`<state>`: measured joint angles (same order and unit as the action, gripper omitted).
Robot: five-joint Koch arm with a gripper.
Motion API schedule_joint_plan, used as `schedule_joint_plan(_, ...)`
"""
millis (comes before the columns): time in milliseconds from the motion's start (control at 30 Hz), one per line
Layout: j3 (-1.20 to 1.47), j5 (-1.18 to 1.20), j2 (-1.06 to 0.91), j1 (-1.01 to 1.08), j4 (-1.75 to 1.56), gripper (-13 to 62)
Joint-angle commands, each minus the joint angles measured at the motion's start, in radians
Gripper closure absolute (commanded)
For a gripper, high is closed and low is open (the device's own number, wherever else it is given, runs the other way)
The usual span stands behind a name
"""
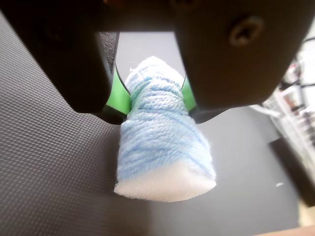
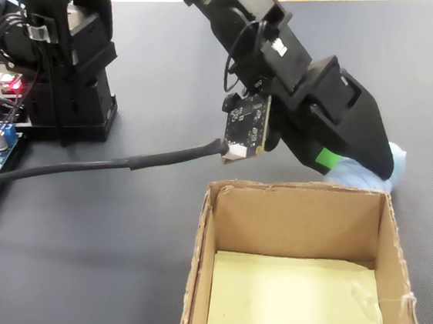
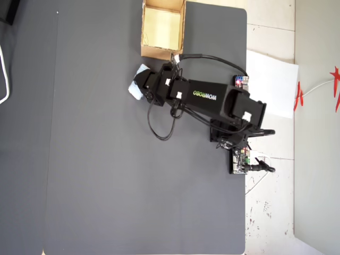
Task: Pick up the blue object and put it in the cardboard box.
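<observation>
Now the black gripper with green pads [image 1: 155, 98] squeezes the one soft, pale blue yarn bundle [image 1: 162, 142] tight. In the overhead view the bundle [image 3: 136, 88] sits at seven o'clock from the one brown cardboard box [image 3: 149, 51], outside it. Next, I think, it must lift and carry it over the opening.

The arm [image 3: 212, 98] is reaching from its base at about four o'clock in the overhead view toward ten o'clock, wrist pitched downward. The gripper [image 1: 156, 96] is pointing at the mat, its black jaws with green pads [image 1: 118, 93] pressing against both sides of the blue object [image 1: 162, 142], clamping it between them in the wrist view.
</observation>
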<state>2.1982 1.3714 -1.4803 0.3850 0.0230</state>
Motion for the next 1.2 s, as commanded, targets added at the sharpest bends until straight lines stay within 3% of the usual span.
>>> schedule_joint_plan(0,-0.017,0.044,-0.104,0.002,-0.173,53.5)
schedule_joint_plan(433,0.124,0.012,-0.491,0.138,-0.227,53.5)
schedule_joint_plan(733,-0.11,-0.158,-0.336,0.445,-0.015,52.0)
schedule_joint_plan(800,-0.135,-0.155,-0.307,0.465,0.035,45.7)
schedule_joint_plan(833,-0.155,-0.141,-0.276,0.499,0.106,38.3)
schedule_joint_plan(967,-0.16,-0.091,-0.272,0.499,0.138,20.6)
schedule_joint_plan(1167,-0.156,-0.028,-0.288,0.497,0.12,17.0)
